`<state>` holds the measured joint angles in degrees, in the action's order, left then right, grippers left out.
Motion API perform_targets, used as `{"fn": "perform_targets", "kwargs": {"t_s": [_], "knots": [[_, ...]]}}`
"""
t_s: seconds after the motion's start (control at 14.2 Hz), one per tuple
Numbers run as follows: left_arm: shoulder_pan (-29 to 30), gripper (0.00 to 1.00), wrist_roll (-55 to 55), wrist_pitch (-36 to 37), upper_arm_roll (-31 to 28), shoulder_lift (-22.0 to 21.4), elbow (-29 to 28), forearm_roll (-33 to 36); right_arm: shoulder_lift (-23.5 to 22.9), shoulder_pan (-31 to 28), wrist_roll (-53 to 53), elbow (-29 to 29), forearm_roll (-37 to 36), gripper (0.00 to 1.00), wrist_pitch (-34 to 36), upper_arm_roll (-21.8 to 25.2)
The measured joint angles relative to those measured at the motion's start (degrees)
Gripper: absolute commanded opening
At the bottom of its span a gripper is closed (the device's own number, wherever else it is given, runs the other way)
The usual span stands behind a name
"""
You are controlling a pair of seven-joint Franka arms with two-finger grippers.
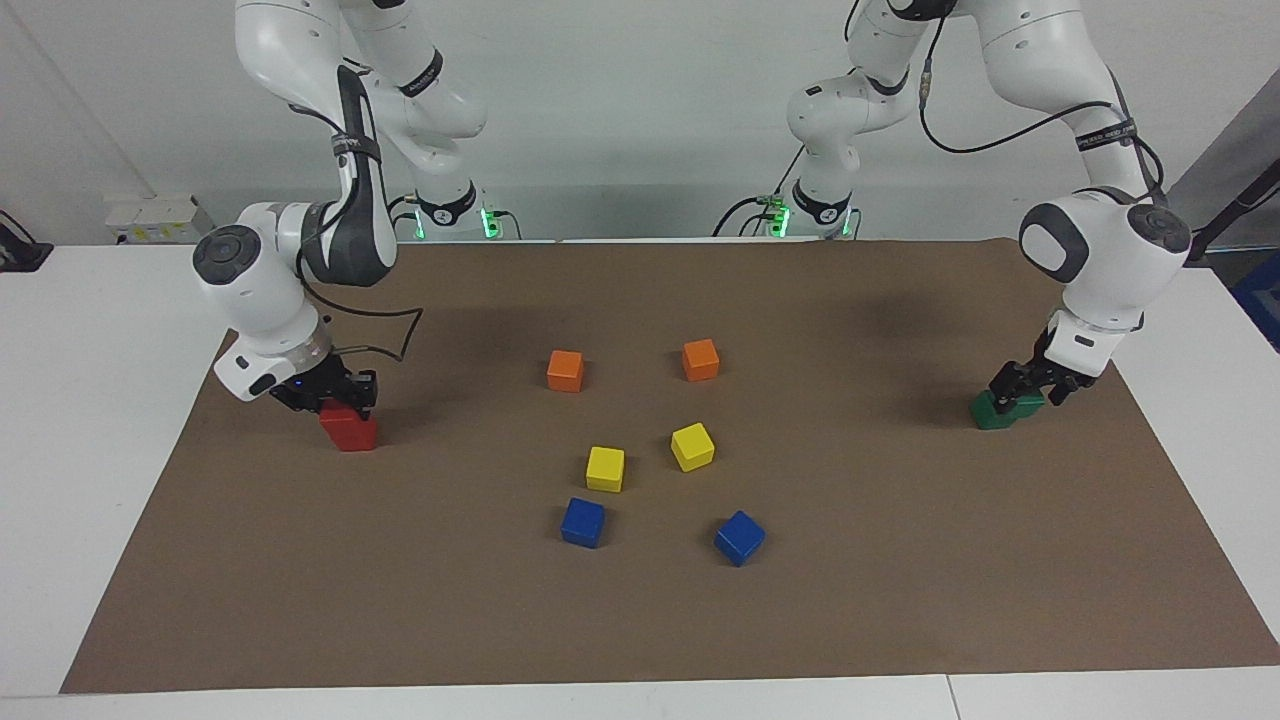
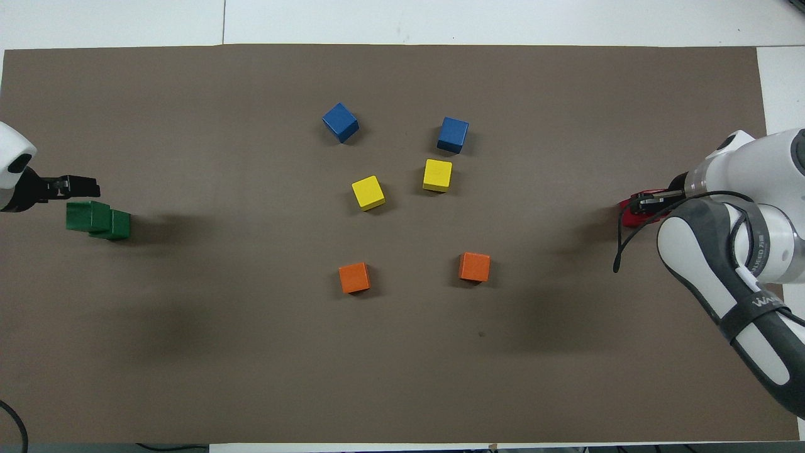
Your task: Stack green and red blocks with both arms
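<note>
We are moving open left gripper (image 1: 1030,388) away from top green block (image 1: 1028,403), mid-right of facing frame, sitting askew on lower green block (image 1: 990,413). Right gripper (image 1: 335,392) is closed on red blocks (image 1: 349,430), mid-left. Both stacks seemingly formed; releasing red and retreating remaining.

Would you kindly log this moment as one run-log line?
left tool: open, off green blocks, stack askew | right tool: on red blocks | orange, yellow, blue cubes: untouched mid-table
</note>
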<state>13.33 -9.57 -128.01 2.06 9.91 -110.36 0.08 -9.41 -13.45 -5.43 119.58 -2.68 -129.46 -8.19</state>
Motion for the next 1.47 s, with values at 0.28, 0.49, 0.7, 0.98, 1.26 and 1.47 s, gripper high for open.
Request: {"fn": "perform_targets", "kwargs": {"t_s": [0.28, 0.49, 0.7, 0.98, 1.26, 1.47], "knots": [[-1.1, 1.0, 0.0, 3.4, 0.3, -3.6, 1.4, 0.0, 0.1, -1.2, 0.0, 0.6, 0.0, 0.0, -0.2, 0.0], [-1.9, 1.0, 0.0, 7.7, 0.5, -6.3, 2.2, 0.0, 0.1, -1.3, 0.0, 0.6, 0.0, 0.0, -0.2, 0.0], [-2.3, 1.0, 0.0, 13.4, 0.5, -7.7, 5.1, 0.0, 0.1, -1.3, 0.0, 0.6, 0.0, 0.0, -0.2, 0.0], [-2.3, 1.0, 0.0, 17.0, 0.5, -9.3, 6.2, 0.0, 0.1, -1.3, 0.0, 0.6, 0.0, 0.0, -0.2, -0.2], [-3.4, 1.0, 0.1, 20.3, 0.6, -10.5, 6.3, 0.0, 0.1, -1.3, 0.0, 0.6, 0.0, 0.27, -0.2, -0.2], [-3.9, 1.0, 0.1, 23.0, 0.6, -11.1, 7.2, 0.0, 0.1, -1.3, 0.0, 0.6, 0.0, 1.0, -0.2, -0.2]]}}
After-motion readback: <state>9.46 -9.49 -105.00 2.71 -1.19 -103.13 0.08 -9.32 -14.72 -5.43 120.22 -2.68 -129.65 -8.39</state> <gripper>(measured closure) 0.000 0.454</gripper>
